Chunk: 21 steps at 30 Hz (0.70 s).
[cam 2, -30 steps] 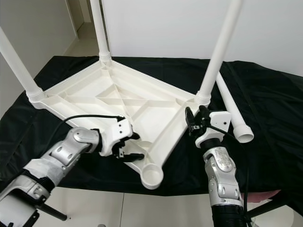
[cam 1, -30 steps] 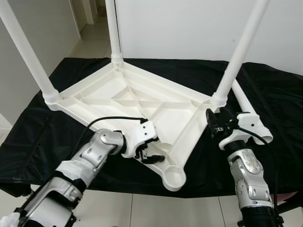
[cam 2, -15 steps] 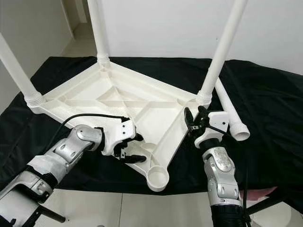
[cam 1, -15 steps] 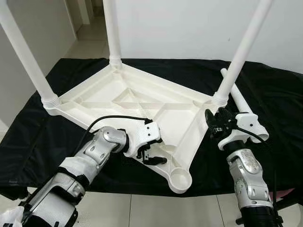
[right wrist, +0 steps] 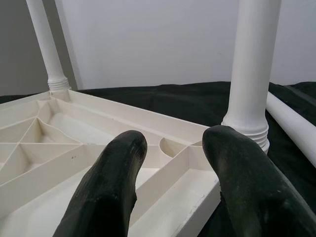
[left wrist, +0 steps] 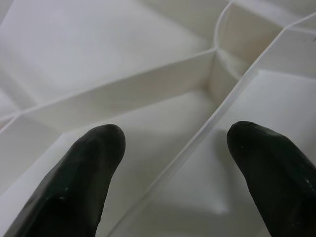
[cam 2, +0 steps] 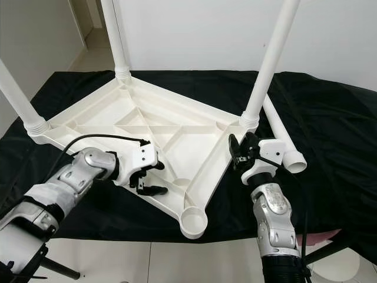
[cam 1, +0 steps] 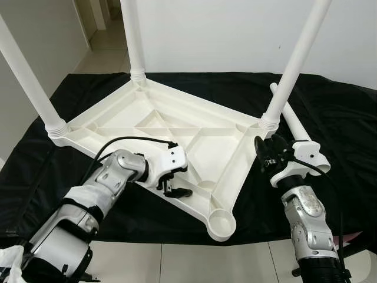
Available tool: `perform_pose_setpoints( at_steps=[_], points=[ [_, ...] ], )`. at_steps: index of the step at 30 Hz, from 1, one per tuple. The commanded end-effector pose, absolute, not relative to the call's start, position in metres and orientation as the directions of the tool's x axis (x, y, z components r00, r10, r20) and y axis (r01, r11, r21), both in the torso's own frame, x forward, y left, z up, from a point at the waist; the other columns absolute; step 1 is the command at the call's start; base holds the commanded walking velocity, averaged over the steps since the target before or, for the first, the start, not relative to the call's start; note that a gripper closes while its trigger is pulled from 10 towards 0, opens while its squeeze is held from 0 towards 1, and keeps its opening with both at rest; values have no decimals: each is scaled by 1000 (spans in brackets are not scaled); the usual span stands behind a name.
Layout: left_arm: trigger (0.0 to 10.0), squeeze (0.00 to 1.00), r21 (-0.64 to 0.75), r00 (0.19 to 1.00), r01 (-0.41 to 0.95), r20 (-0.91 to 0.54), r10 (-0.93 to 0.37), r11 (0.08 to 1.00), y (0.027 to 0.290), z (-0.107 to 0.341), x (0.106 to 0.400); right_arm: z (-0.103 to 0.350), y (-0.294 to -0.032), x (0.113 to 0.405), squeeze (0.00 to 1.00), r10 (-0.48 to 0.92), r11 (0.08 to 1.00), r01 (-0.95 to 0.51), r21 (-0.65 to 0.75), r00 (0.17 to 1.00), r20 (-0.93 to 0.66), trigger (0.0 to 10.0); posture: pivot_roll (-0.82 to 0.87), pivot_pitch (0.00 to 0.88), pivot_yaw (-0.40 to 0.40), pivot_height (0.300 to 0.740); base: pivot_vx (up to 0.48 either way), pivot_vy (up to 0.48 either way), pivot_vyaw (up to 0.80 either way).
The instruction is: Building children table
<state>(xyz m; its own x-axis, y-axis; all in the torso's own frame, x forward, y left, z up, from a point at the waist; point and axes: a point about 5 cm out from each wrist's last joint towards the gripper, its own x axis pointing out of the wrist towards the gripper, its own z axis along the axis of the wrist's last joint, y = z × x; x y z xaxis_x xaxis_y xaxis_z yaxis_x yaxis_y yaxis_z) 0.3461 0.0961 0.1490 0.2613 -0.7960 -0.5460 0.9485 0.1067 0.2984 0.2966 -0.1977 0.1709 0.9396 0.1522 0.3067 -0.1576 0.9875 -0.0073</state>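
The left tool (cam 1: 175,184), fingers apart, has shifted along the upturned tabletop (cam 1: 177,127) rim away from the empty socket (cam 1: 222,222); the right tool (cam 1: 266,154), also apart, remains beside the fitted leg (cam 1: 288,73), loose leg (cam 1: 291,122) unfetched.

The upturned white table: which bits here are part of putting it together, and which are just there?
Part of the job:
- upturned white plastic tabletop
- three white legs standing in its corners
- loose white plastic leg lying beside it
- empty corner socket
- left gripper, right gripper

Just there:
- black cloth underneath
- tiled floor
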Motion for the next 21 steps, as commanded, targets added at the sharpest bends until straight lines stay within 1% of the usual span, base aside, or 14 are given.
perform_pose_setpoints(
  at_steps=[1, 3, 4, 5, 6, 7, 8, 9, 10, 12, 13, 14, 17, 21],
  points=[
    [3451, 0, 279, 255, 955, -589, -766, 103, 106, 142, 346, 168, -196, 297, 0, 157, 987, -162, -9, 942, 298, 10000, -10, 62, 55, 740, 0, 0, 0],
    [3490, 0, 280, 254, 955, -590, -766, 102, 107, 141, 346, 168, -196, 298, 0, 158, 987, -163, -9, 941, 298, 10000, -10, 62, 55, 740, 0, 0, 0],
    [3137, 0, 279, 248, 956, -590, -768, 95, 106, 141, 345, 168, -195, 298, 0, 160, 986, -164, -9, 941, 298, 10000, -8, 59, 55, 740, 0, 0, 0],
    [3137, 0, 279, 248, 956, -590, -768, 95, 106, 141, 345, 168, -195, 298, 0, 160, 986, -164, -9, 941, 298, 10000, -8, 59, 55, 740, 0, 0, 0],
    [1725, 0, 276, 236, 958, -587, -774, 82, 104, 141, 344, 169, -195, 299, 0, 163, 986, -167, -10, 940, 299, 10000, -6, 54, 54, 740, 0, 0, 0],
    [1725, 0, 276, 236, 958, -587, -774, 82, 104, 141, 344, 169, -195, 299, 0, 163, 986, -167, -10, 940, 299, 10000, -6, 54, 54, 740, 0, 0, 0],
    [941, 0, 273, 222, 960, -586, -779, 67, 101, 140, 342, 169, -194, 300, 0, 165, 985, -170, -11, 940, 299, 10000, -6, 54, 54, 740, 0, 0, 0],
    [667, 0, 273, 213, 960, -585, -783, 57, 98, 139, 341, 169, -194, 300, 0, 167, 985, -172, -12, 939, 300, 10000, -6, 54, 54, 740, 0, 0, 0],
    [902, 0, 274, 205, 961, -581, -788, 48, 95, 139, 340, 169, -193, 300, 0, 170, 985, -174, -13, 939, 300, 10000, -8, 49, 55, 740, 0, 0, 0],
    [1020, 0, 272, 196, 962, -578, -792, 39, 93, 138, 339, 169, -193, 300, 0, 171, 984, -175, -13, 938, 300, 10000, -10, 47, 56, 740, 0, 0, 0],
    [706, 0, 269, 187, 963, -576, -796, 31, 91, 137, 338, 169, -192, 300, 0, 172, 984, -176, -14, 938, 300, 10000, -12, 46, 57, 740, 0, 0, 0],
    [0, 0, 268, 180, 963, -575, -798, 24, 89, 137, 337, 168, -192, 300, 0, 173, 984, -176, -15, 938, 301, 10000, -12, 46, 57, 740, 0, 0, 0],
    [0, 0, 257, 159, 966, -572, -805, 9, 85, 134, 334, 168, -193, 299, 0, 169, 985, -172, -16, 939, 301, 10000, -14, 43, 60, 740, 0, 0, 0],
    [0, 0, 257, 156, 966, -568, -808, 6, 83, 132, 333, 168, -193, 299, 0, 167, 985, -170, -17, 939, 302, 10000, -19, 41, 62, 740, 0, 0, 0]
  ],
)
